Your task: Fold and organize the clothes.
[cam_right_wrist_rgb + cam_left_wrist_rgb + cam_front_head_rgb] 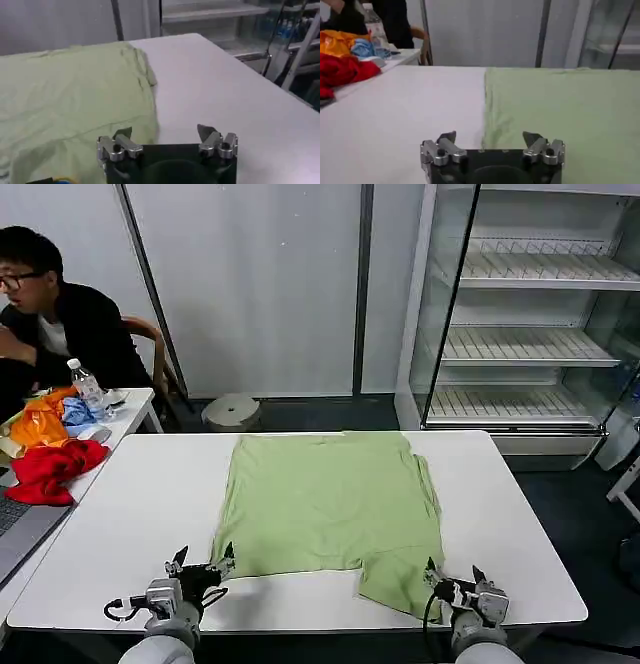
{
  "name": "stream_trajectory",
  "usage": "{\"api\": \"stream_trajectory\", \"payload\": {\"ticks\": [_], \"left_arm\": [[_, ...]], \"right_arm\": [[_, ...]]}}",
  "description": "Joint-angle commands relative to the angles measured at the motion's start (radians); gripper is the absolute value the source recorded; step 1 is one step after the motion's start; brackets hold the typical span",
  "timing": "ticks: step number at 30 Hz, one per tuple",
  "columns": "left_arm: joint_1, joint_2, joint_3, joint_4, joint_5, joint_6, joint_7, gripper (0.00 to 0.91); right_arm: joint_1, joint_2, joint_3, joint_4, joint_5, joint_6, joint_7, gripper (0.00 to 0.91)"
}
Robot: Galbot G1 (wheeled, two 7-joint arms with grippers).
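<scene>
Head view shows the light green shirt (330, 509) spread flat mid-tabletop (130, 524), its long axis running away from the robot, one end at the far edge and a flap hanging toward the near right. Both claws sit at the near edge, jaws wide and empty: left claw (200, 562) at the near left corner, right claw (453, 573) touching that flap, so nearer.

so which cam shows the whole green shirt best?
Head view: the whole green shirt lies spread flat on the table. Left wrist view shows one side edge; right wrist view shows the opposite edge and a sleeve.
</scene>
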Motion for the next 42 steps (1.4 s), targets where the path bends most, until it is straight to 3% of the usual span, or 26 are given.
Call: {"api": "stream_trajectory", "payload": {"ticks": [1,20,38,42], "left_arm": [[0.000,-0.003,0.009,0.011,0.000,-0.002,0.002,0.907],[-0.021,-0.010,0.032,0.033,0.003,-0.003,0.006,0.907],[-0.040,-0.011,0.072,0.070,0.003,-0.003,0.010,0.907],[-0.046,-0.004,0.075,0.080,-0.001,-0.003,0.011,0.907]], "right_arm": [[-0.010,0.007,-0.017,-0.007,0.017,-0.005,0.004,0.907],[0.006,0.040,-0.050,-0.045,0.016,-0.005,0.007,0.907],[0.009,0.026,-0.064,-0.082,0.001,-0.007,0.063,0.907],[0.006,0.010,-0.084,-0.093,-0.037,-0.007,0.068,0.907]]}}
